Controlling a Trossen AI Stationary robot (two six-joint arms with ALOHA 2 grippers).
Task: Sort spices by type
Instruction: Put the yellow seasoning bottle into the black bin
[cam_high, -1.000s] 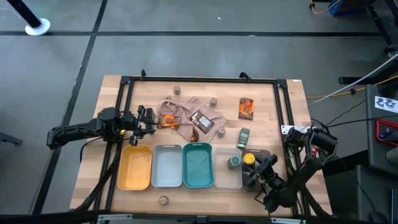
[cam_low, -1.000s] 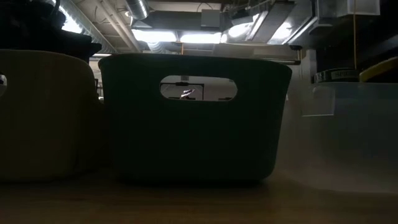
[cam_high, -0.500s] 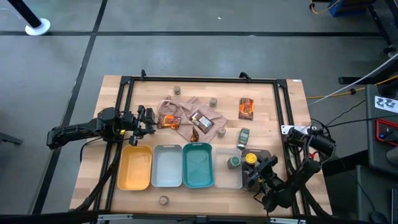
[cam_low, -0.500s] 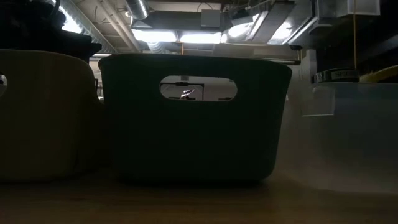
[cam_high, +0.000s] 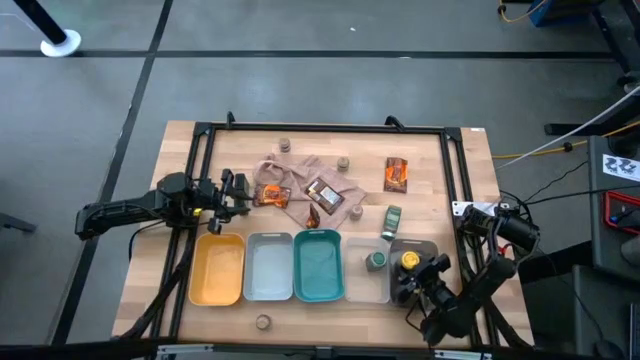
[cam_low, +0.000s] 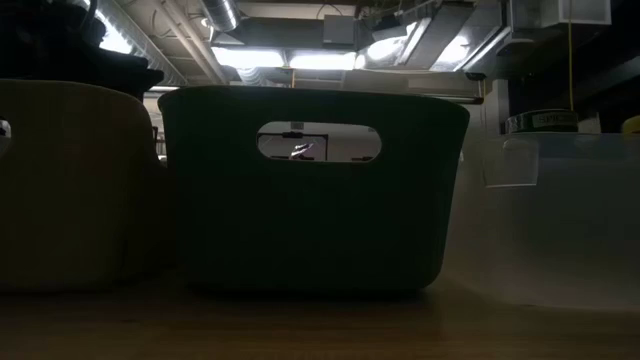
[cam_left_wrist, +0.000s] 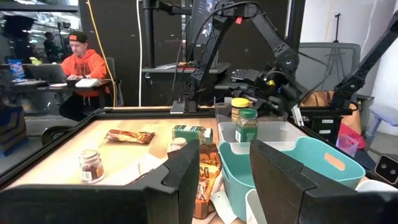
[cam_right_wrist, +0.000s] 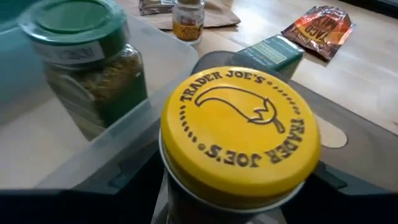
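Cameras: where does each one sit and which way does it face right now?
High: overhead, straight down on the table; both arms show.
Low: at tabletop height, facing the teal tray; the left arm shows at the upper left.
Left wrist: past the left gripper across the trays.
Right wrist: right behind the yellow-lidded jar.
Shared: the wrist views both show the green-lidded jar in the clear tray.

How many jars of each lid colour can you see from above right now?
Tan lid: 4
Green lid: 2
Yellow lid: 1
Total: 7 jars
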